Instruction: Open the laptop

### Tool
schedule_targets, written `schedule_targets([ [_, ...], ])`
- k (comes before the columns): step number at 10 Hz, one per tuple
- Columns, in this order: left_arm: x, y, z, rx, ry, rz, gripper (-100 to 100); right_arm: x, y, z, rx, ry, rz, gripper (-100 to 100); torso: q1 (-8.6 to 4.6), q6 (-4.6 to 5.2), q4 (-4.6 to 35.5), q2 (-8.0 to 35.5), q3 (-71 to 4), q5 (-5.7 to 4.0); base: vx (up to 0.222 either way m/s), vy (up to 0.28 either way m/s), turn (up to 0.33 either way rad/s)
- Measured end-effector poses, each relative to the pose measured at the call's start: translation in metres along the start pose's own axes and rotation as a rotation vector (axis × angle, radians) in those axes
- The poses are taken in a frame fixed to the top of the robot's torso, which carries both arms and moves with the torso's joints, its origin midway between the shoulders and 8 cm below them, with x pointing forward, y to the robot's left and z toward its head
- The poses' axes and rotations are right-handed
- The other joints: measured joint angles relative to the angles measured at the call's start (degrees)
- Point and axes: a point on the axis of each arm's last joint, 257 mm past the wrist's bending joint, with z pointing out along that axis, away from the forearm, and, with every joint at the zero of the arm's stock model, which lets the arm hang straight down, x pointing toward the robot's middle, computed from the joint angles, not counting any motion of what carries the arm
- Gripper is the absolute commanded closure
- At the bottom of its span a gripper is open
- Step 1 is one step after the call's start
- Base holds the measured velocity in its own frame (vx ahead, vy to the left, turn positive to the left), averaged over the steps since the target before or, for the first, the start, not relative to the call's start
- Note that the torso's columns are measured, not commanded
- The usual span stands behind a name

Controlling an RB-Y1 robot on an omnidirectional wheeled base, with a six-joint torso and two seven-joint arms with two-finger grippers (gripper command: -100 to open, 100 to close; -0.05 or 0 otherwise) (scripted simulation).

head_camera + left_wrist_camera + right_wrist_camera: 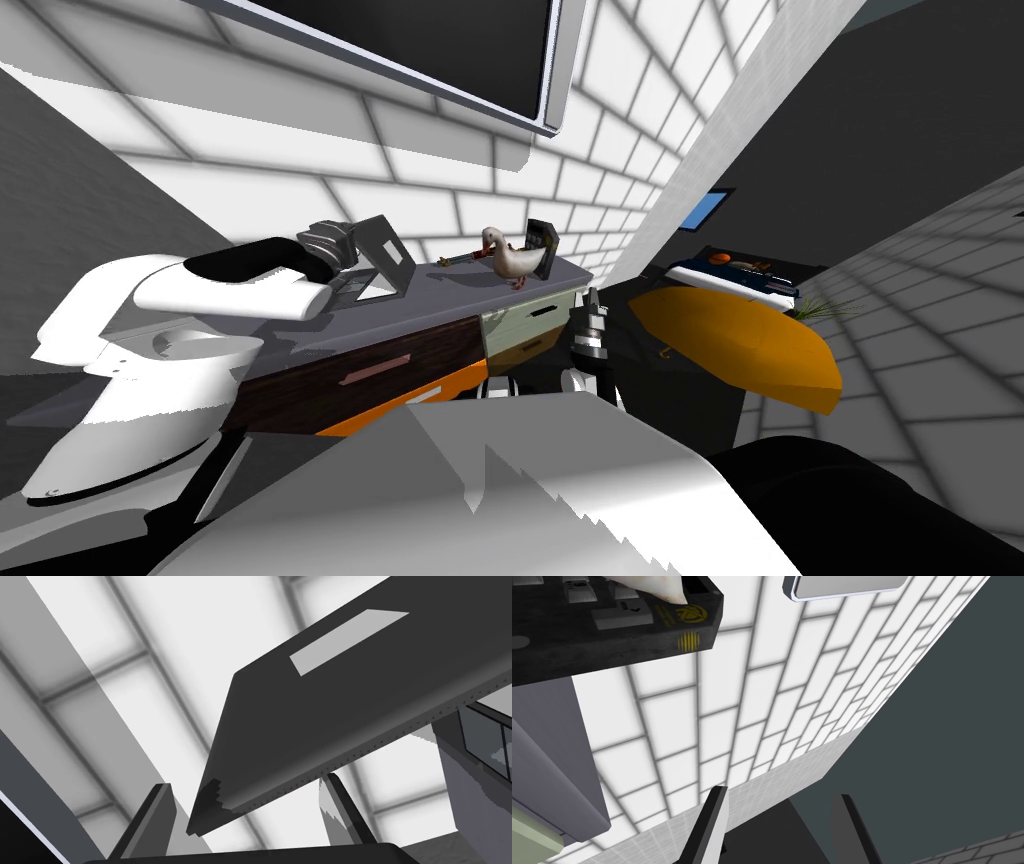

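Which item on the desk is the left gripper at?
The laptop, lid part raised, at the desk's left end: its edge lies between the left gripper's open fingers. The duck and black device stand farther right.

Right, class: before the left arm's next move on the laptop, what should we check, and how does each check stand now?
1. Laptop lid lifted off its base: ok, partly open.
2. Left gripper straddling the lid's edge: ok, open.
3. Fingers touching the lid: cannot tell.
4. Duck apart from the laptop on the desk: ok.
5. Right gripper away from the laptop: ok, open.
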Motion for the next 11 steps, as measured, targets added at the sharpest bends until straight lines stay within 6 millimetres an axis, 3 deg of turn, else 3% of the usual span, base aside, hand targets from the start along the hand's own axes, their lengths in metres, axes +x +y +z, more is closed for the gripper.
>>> schedule_targets([
  [5,-0.004,0.009,0.013,0.0,0.004,-0.166,100,0.0,0.0,0.0,0.0,0.0,0.0,0,-0.47,0.19,0.08,-0.06,-0.07,-0.3,-0.047,0.045,0.027],
  [11,-0.001,0.042,0.038,-0.001,0.013,-0.427,100,0.0,0.0,0.0,0.0,0.0,0.0,0,-0.59,0.29,0.11,-0.01,-0.06,-0.39,-0.047,0.037,0.024],
])
